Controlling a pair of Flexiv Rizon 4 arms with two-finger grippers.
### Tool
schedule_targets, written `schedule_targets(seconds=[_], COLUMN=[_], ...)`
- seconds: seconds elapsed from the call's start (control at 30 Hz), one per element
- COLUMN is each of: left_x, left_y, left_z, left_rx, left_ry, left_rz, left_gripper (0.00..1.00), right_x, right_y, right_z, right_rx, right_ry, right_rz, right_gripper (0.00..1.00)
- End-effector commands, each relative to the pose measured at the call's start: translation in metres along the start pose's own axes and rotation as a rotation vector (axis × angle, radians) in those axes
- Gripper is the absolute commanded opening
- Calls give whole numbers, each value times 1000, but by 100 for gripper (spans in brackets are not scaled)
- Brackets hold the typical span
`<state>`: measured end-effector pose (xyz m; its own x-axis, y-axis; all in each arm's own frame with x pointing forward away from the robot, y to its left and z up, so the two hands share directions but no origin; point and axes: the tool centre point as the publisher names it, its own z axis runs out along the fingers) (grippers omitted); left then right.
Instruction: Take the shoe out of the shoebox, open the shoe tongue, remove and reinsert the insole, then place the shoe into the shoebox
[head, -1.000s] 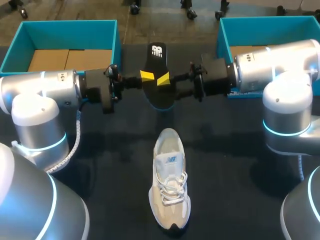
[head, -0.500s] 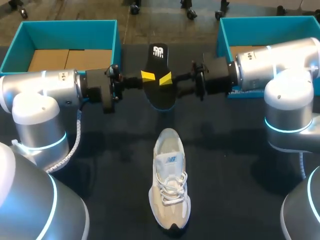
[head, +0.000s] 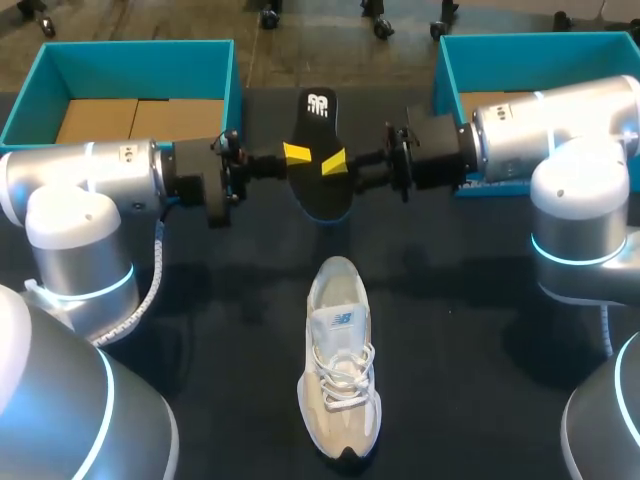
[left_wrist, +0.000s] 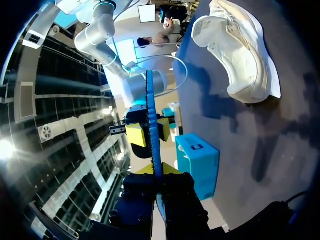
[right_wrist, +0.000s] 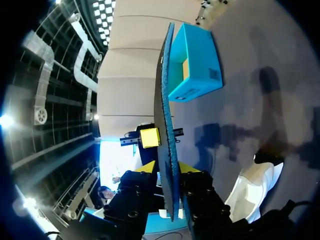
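The black insole (head: 320, 130) with a blue underside hangs roughly flat above the table's far middle, between my two arms. My left gripper (head: 297, 153) is shut on its left edge; in the left wrist view the insole (left_wrist: 151, 115) runs straight up from that gripper (left_wrist: 156, 170). My right gripper (head: 333, 161) straddles the opposite edge, its fingers standing slightly off the insole (right_wrist: 164, 100) on both sides, so this gripper (right_wrist: 168, 167) is open. The white laced shoe (head: 340, 360) lies on the dark table nearer the front, toe toward me.
An open teal shoebox (head: 140, 60) with a cardboard floor stands at the back left behind my left arm. A second teal box (head: 520, 45) stands at the back right, partly hidden by my right arm. Dark tabletop surrounds the shoe.
My right gripper's fingers have drawn closer together around the insole's edge. The left gripper, the insole and the shoe have stayed where they were.
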<state>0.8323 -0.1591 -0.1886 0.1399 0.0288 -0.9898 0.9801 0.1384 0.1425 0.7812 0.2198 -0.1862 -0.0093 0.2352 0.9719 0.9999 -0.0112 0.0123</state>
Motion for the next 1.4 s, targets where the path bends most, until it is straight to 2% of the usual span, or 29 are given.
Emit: schedule_targets(seconds=[0.03,0.2,0.37,0.53,0.57,0.6,0.63,0.73,0.87,1.0,1.07,1.4], left_x=[1,1,-1,-1,-1,-1,-3,-5,1,6,11,11], left_y=[-1,-2,-2,-3,-3,-3,-3,-1,-1,-7,-15,-15], left_z=[3,3,4,5,4,3,1,-7,-15,-29,-38,-38], left_rx=[0,2,5,12,20,25,27,104,194,281,247,247], left_ry=[4,6,4,8,8,7,6,0,70,297,428,428], left_rz=[0,3,5,4,-11,-20,-24,-108,-205,-310,-178,-178], left_gripper=[0,0,0,0,33,92,100,100,100,100,100,100], right_x=[0,0,0,-1,-1,-2,-2,-4,-9,-12,-10,-10], right_y=[0,-1,-1,0,0,0,0,-2,-4,-4,-3,-3], right_z=[1,1,2,2,2,2,1,-2,-11,-19,-19,-19], right_rx=[0,2,3,5,5,6,6,3,-5,-11,35,35], right_ry=[1,0,3,5,5,5,6,8,12,-26,-93,-93], right_rz=[-2,-3,-4,-6,-7,-8,-10,-52,-147,-257,-349,-349], right_gripper=[22,15,1,0,0,0,0,0,0,0,0,0])
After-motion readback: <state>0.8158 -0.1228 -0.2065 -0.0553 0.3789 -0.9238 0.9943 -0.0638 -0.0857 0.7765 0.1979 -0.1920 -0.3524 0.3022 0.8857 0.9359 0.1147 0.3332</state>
